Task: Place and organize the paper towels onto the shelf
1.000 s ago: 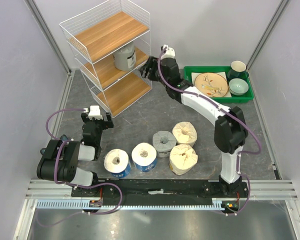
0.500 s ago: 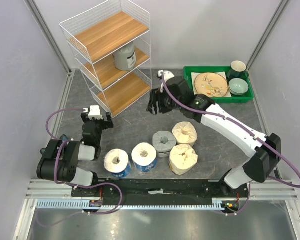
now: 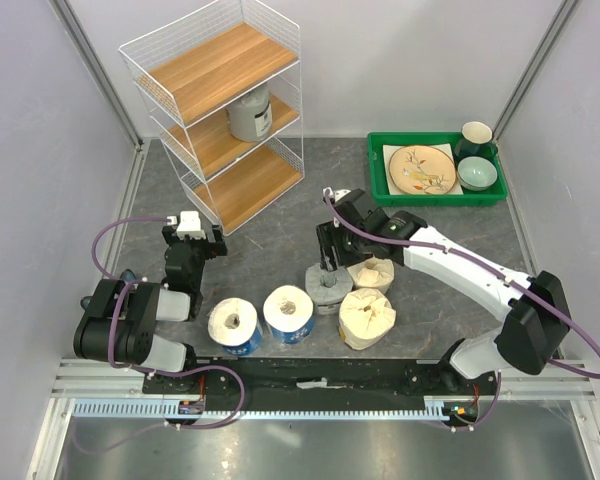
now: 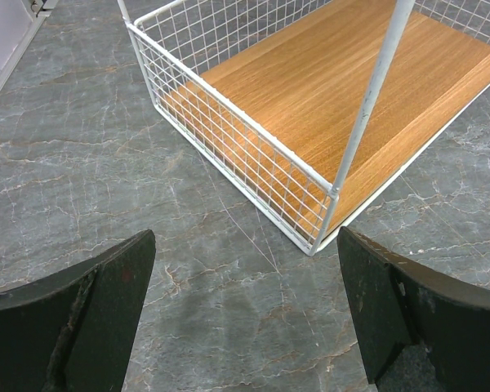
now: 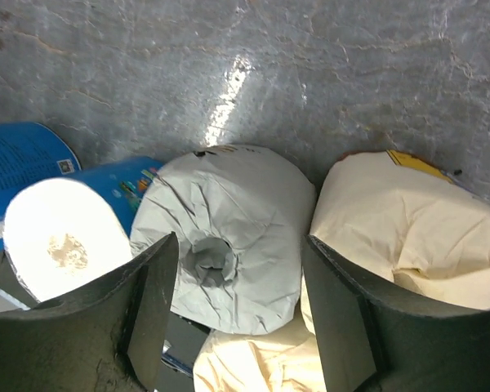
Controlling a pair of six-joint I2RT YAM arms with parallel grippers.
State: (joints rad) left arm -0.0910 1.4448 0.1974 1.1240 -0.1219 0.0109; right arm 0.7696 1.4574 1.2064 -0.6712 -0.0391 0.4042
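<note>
The shelf (image 3: 220, 110) stands at the far left; one grey-wrapped roll (image 3: 250, 113) sits on its middle tier. On the table lie two blue-wrapped rolls (image 3: 233, 325) (image 3: 289, 314), a grey-wrapped roll (image 3: 330, 290) and two cream rolls (image 3: 371, 268) (image 3: 366, 317). My right gripper (image 3: 327, 255) is open just above the table's grey roll. In the right wrist view its jaws (image 5: 238, 245) straddle that grey roll (image 5: 224, 261), with a cream roll (image 5: 408, 237) to the right and a blue roll (image 5: 61, 237) to the left. My left gripper (image 3: 193, 240) is open and empty (image 4: 245, 241), facing the shelf's bottom tier (image 4: 327, 98).
A green tray (image 3: 378, 165) at the far right holds a plate (image 3: 421, 168), a dark cup (image 3: 475, 136) and a bowl (image 3: 476, 173). Grey walls close in both sides. The second cream roll (image 5: 253, 367) presses against the grey roll's near side.
My right arm has swung back from the shelf's middle tier and come down over the grey roll on the table, gripper open. The left arm has not moved.
</note>
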